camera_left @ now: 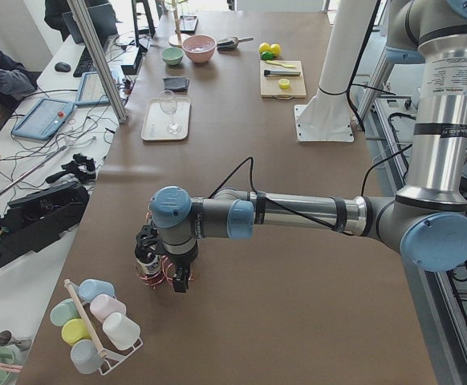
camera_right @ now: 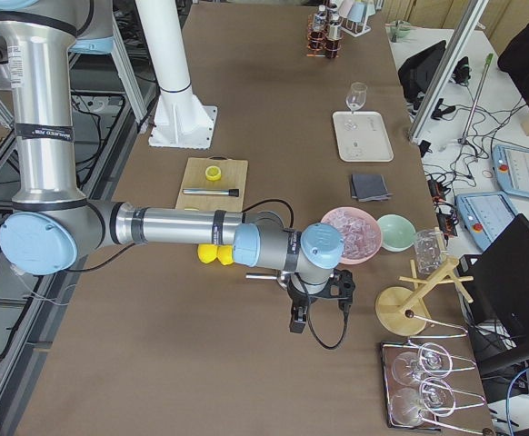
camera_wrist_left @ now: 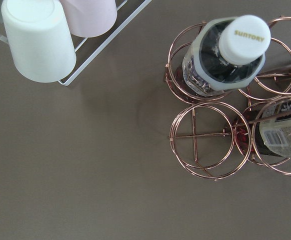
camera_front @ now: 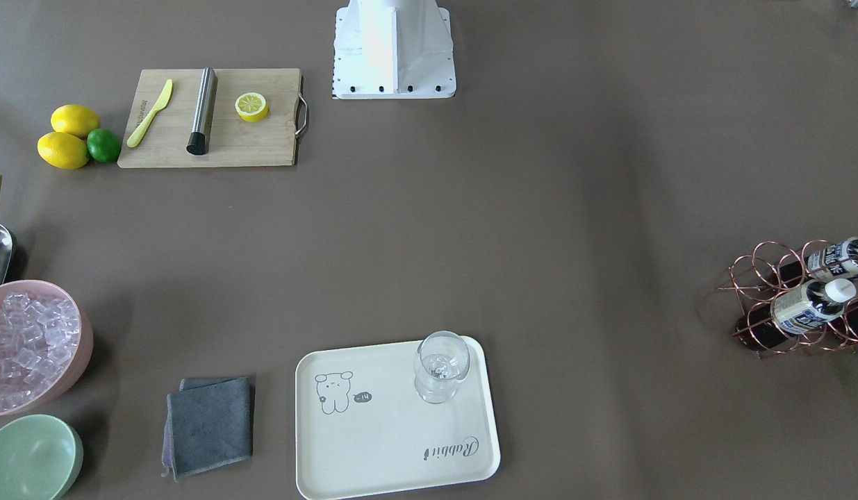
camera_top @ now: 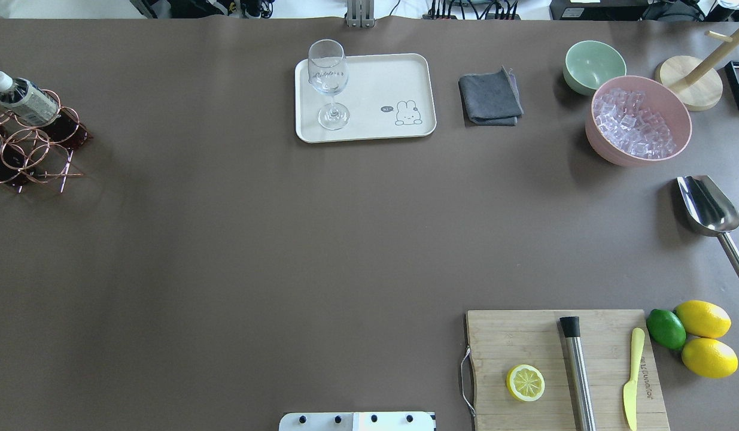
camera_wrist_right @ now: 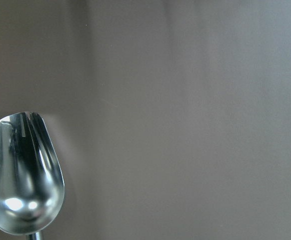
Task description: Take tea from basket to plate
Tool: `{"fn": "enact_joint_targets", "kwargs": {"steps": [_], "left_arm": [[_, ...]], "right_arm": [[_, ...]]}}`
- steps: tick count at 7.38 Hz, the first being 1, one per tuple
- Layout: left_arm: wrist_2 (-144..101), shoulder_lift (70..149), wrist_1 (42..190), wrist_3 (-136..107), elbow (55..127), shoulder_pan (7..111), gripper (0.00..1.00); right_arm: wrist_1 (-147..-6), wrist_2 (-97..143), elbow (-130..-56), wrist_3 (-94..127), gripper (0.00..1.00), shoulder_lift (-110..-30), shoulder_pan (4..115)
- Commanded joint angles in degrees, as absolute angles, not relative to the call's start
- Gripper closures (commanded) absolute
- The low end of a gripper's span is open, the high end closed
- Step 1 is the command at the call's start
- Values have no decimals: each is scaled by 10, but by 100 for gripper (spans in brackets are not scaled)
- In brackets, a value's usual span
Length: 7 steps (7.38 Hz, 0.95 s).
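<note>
Copper wire first: the basket (camera_wrist_left: 195, 135) is cut off at the frame edge in both table views. In the left-end view the left gripper (camera_left: 163, 277) hangs right over it and hides most of it. Neither wrist view shows any fingers, so whether they are wide or narrow I cannot tell (same story for the right gripper (camera_right: 317, 304)).

Now the tea (camera_wrist_left: 220, 60): dark brown drink, white cap reading SUNTORY, white-and-dark-blue label. It is seated in a ring of the basket at the robot's left end of the table, well apart from the plate (camera_front: 373, 444). A second bottle (camera_wrist_left: 280, 135) sits in a neighbouring ring, with an open ring just beside both. A stemmed glass (camera_front: 440, 364) stands on the plate.

Left arm: forearm stretched level, wrist turned down over the basket. The right arm is posed likewise, low above a steel scoop (camera_wrist_right: 23, 175).
</note>
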<state>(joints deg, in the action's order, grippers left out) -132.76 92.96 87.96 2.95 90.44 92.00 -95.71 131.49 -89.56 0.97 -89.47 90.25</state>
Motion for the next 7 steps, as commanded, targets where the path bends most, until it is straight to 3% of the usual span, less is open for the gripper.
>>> {"fn": "enact_joint_targets", "kwargs": {"steps": [1,7], "left_arm": [[-1325,930,854,30,913,922,2],[-1326,930,846,33,912,922,2]], "right_arm": [[-956,1316,-891,10,0,-895,902],[-957,1317,-896,10,0,-895,904]]}}
